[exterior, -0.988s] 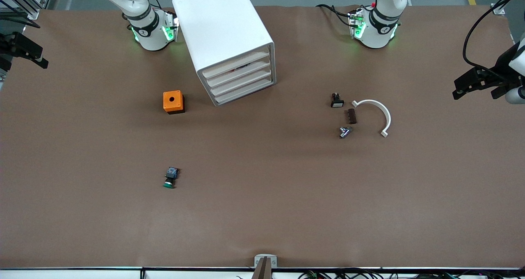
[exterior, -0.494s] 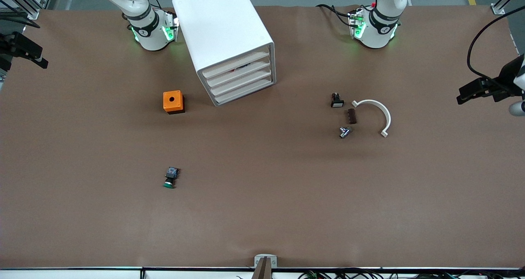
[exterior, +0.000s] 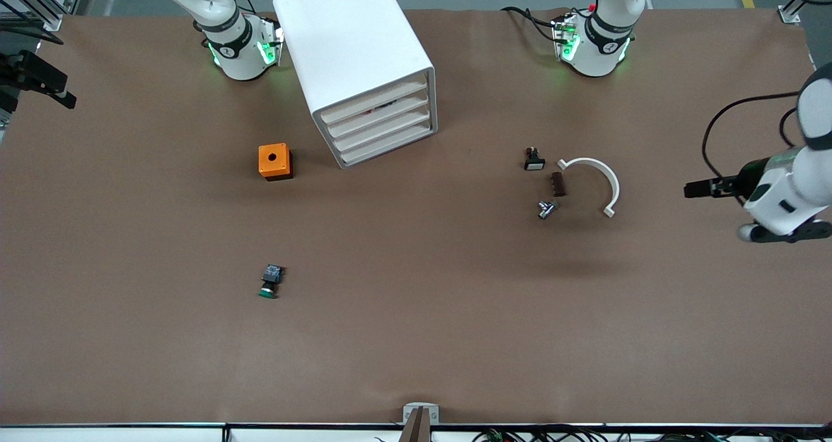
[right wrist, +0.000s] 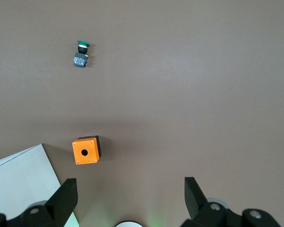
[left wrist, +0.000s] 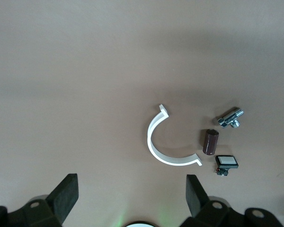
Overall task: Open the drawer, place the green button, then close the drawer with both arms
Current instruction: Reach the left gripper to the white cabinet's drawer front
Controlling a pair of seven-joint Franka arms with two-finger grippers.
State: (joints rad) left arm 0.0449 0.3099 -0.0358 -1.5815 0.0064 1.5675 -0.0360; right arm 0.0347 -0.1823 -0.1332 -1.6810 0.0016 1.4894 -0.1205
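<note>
The button (exterior: 269, 282) with its green cap lies on the brown table, nearer to the front camera than the orange box; the right wrist view shows this button (right wrist: 82, 53) too. The white drawer cabinet (exterior: 354, 45) stands between the arm bases, and all its drawers (exterior: 380, 122) are pushed in. My right gripper (exterior: 40, 81) hangs open high over the right arm's end of the table; seen from its wrist, the right gripper (right wrist: 130, 195) holds nothing. My left gripper (exterior: 712, 188) hovers open and empty over the left arm's end, and the left gripper (left wrist: 130, 191) looks down on small parts.
An orange box with a hole (exterior: 274, 161) sits beside the cabinet. Toward the left arm's end lie a white arc (exterior: 599, 175), a black button with a white face (exterior: 533, 160), a brown cylinder (exterior: 557, 184) and a metal fitting (exterior: 547, 208).
The left arm's hand has swung and turned, and now hangs closer to the white arc. The right arm and everything on the table have stayed put.
</note>
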